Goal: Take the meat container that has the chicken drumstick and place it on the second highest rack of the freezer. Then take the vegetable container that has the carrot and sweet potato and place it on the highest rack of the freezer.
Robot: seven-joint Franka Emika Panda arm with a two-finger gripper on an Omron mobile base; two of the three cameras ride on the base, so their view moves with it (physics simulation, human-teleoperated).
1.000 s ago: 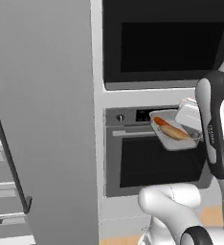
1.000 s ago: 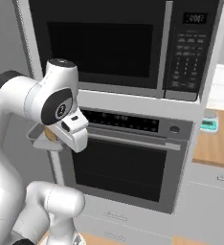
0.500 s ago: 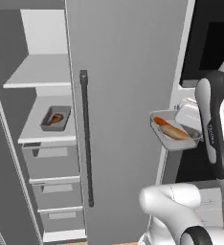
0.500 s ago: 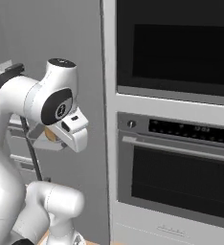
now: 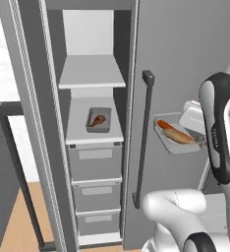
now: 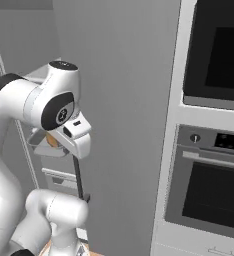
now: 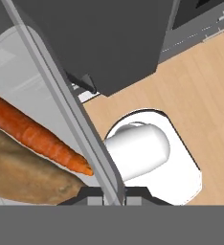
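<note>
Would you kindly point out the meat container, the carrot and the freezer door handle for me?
meat container [image 5: 99, 120]: left base view, on the drumstick tray's floor, second rack.
carrot [image 7: 32, 135]: hand view, mid-length of its orange body.
freezer door handle [image 5: 142, 142]: left base view, middle of the dark bar.

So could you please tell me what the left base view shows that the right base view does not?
Left base view: the open freezer's white shelves, with the grey meat container holding a chicken drumstick on the lower one. Right base view: the dark built-in oven. Both: the grey vegetable container at the gripper, and the closed grey door's dark handle.
</note>
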